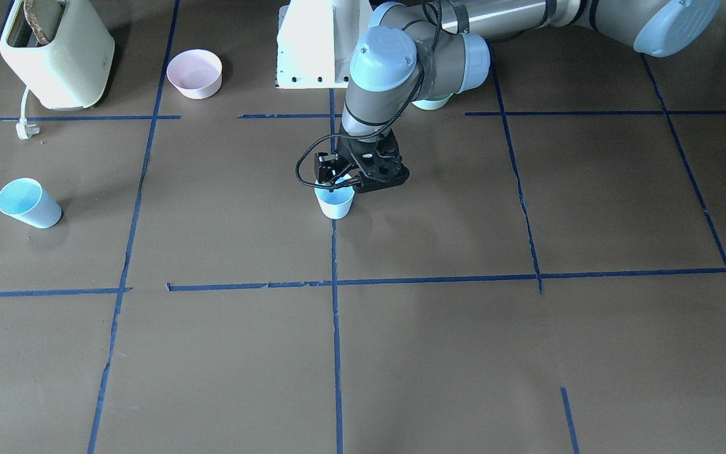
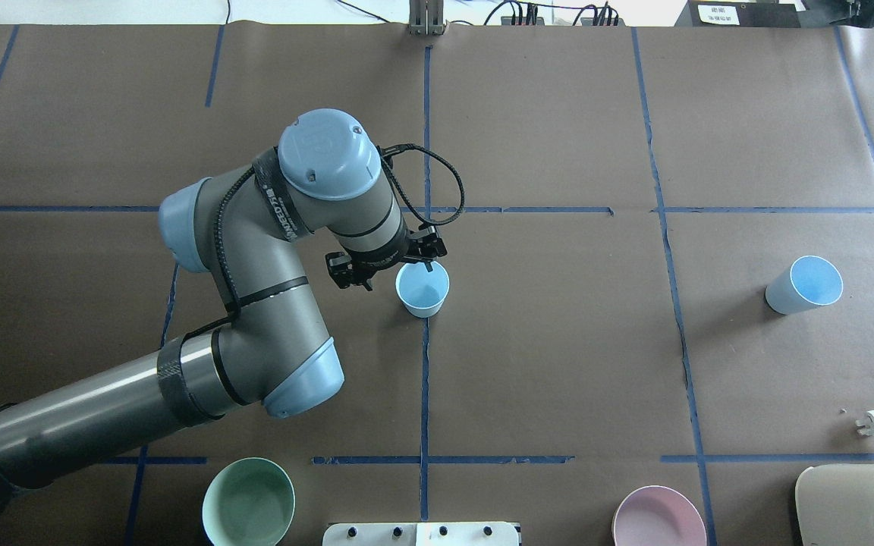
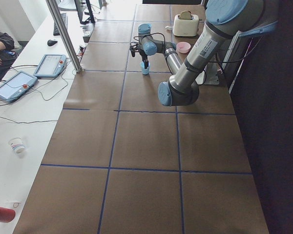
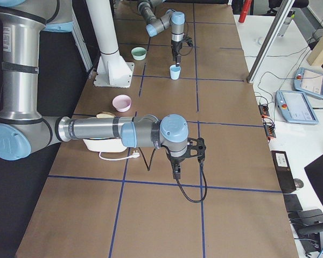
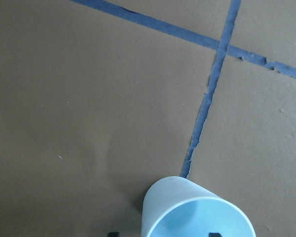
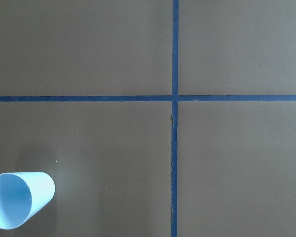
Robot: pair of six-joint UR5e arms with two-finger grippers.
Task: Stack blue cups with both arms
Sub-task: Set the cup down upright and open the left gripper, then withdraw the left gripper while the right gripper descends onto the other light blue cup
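While the left pincer (image 1: 336, 183) straddles the upright pale-blue tapered cup (image 2: 422, 289) at the brown counter (image 2: 558, 364) centre, jaws apart, gripping nothing, the 2nd pale-blue cup (image 2: 803, 284) lies tipped nearer the right pincer (image 4: 175, 171); that pincer is fully open.

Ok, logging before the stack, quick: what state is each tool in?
Left tool: open, straddling the rim of the upright blue cup, not clamped.
Right tool: fully open.
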